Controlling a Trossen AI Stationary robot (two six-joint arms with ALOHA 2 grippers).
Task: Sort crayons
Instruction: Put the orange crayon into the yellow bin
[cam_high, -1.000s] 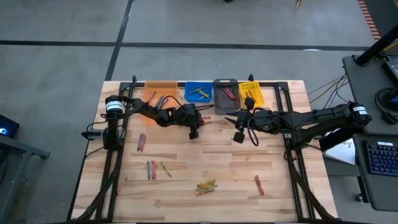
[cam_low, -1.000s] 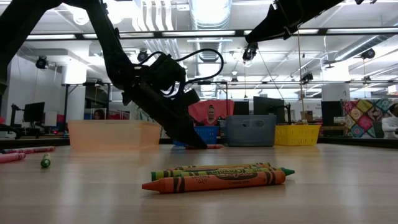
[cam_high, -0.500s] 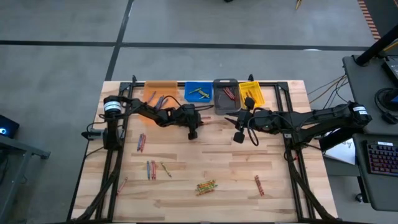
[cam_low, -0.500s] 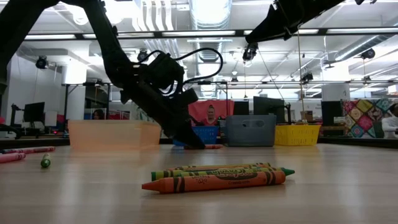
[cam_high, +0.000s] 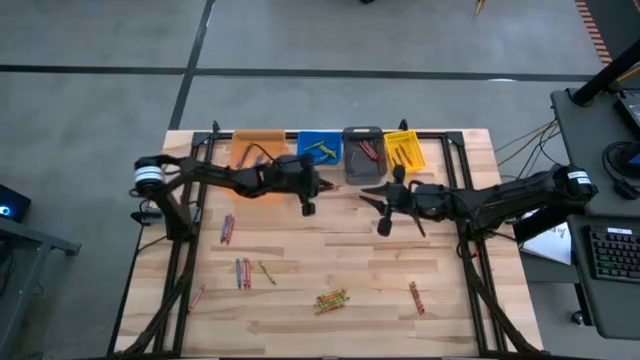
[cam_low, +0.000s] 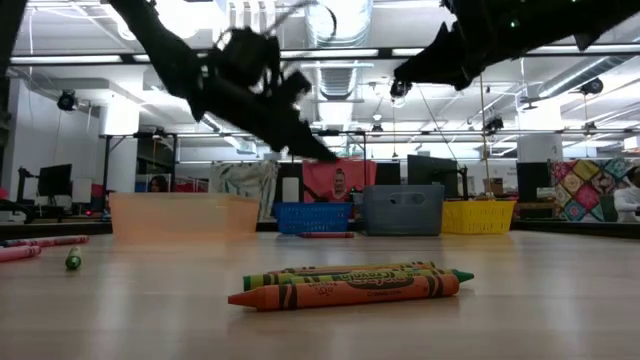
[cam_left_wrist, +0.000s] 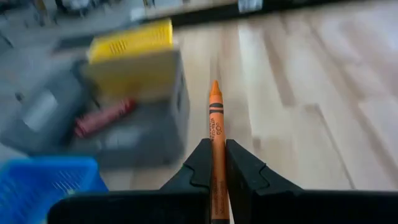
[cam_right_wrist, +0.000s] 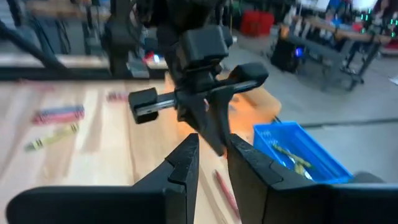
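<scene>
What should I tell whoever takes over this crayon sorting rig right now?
Left gripper: shut on an orange crayon, lifted above the table near the blue bin.
Right gripper: empty, jaws slightly apart, hovering mid-table in front of the grey bin.
Done: some crayons already lie in the orange bin, blue, grey and yellow bin.
Left: a red crayon lies in front of the blue bin; loose crayons remain on the table, including the pile near the front edge and others left and right of it.
</scene>
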